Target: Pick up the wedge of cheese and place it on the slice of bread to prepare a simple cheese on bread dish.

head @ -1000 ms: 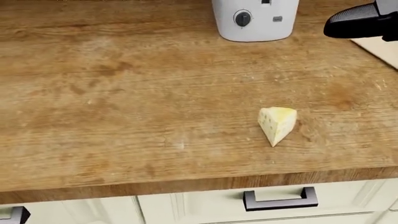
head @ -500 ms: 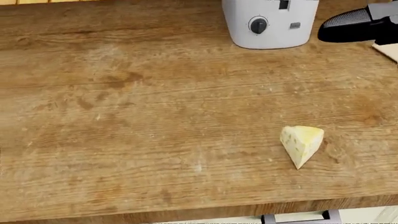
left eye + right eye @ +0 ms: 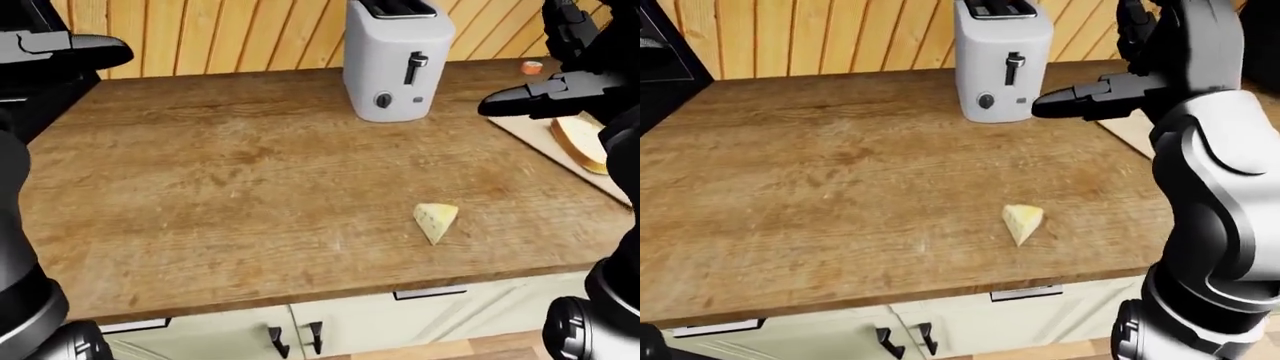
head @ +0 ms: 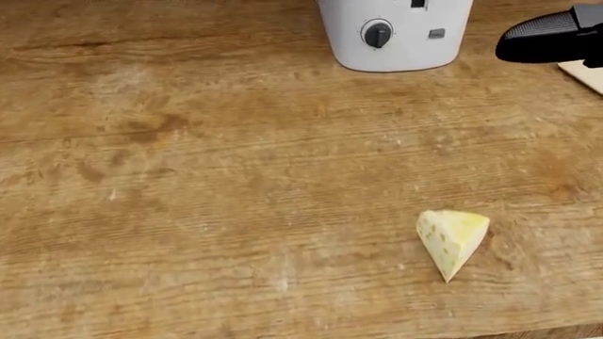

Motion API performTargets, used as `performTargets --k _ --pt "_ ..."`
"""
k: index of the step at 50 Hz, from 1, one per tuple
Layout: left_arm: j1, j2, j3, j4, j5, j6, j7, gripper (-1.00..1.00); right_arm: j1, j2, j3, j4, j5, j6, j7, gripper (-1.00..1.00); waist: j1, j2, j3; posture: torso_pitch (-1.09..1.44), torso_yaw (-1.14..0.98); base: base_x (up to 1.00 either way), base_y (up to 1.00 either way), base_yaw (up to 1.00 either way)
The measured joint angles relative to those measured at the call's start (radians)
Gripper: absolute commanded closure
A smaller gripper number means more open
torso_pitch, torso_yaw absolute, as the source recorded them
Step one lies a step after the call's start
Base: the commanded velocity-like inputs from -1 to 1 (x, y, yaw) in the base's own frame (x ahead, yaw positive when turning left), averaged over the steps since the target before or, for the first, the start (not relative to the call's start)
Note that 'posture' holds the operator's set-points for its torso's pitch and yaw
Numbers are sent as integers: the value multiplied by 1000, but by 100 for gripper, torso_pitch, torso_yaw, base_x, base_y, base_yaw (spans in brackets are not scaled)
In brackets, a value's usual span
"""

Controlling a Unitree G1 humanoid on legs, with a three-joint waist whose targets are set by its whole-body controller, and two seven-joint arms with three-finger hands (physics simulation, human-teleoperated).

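A: Where is the wedge of cheese (image 4: 452,241) sitting?

B: It is lying alone on the wooden tabletop (image 3: 230,180), lower right of centre in the left-eye view, its narrow tip pointing toward the bottom edge. Nothing is touching it. The slice of bread (image 3: 580,141) is resting on a pale cutting board (image 3: 530,135) at the right edge of that view, well apart from the cheese.

A: And the right robot hand (image 3: 1120,86)?

B: It is hovering high above the tabletop, to the right of the white toaster (image 3: 395,60), with one dark finger (image 3: 1080,101) stretching out flat toward the left. It is holding nothing. I cannot tell how wide the other fingers are standing, since they are bunching together against the wall panelling.

A: The left robot hand (image 3: 65,49)?

B: It is showing only as a dark shape in the upper left of the left-eye view; its fingers are too unclear to judge.

A: So what is the step asking for?

B: I am judging it as the reach. The right robot hand is needing to come down and toward the bottom of the view, fingers spreading, and to close across the two flat sides of the wedge near its thick end. Pinching at the tip is risking a slip or a spin.
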Motion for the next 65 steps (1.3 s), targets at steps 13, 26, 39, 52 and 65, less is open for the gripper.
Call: performTargets --k 13,26,39,52,65 --pt "5 -15 9 0 35 13 -5 -100 163 -80 -136 -70 182 20 -16 -100 -1 -13 4 0 0 0 0 0" --pt "16 0 25 2 19 7 1 -100 396 -69 -282 -223 339 -92 28 -100 4 -21 3 0 0 0 0 0" --pt "4 10 25 -12 11 31 -4 -100 495 36 -217 -235 283 -192 213 -100 -1 -21 1 0 0 0 0 0" --pt "9 18 25 -18 1 25 6 -100 487 112 -64 -213 105 -209 310 -100 -3 -12 -7 0 0 0 0 0" --pt "4 22 30 -25 -1 30 4 -100 482 216 22 -152 -173 -219 459 -100 -3 -3 -14 0 0 0 0 0"
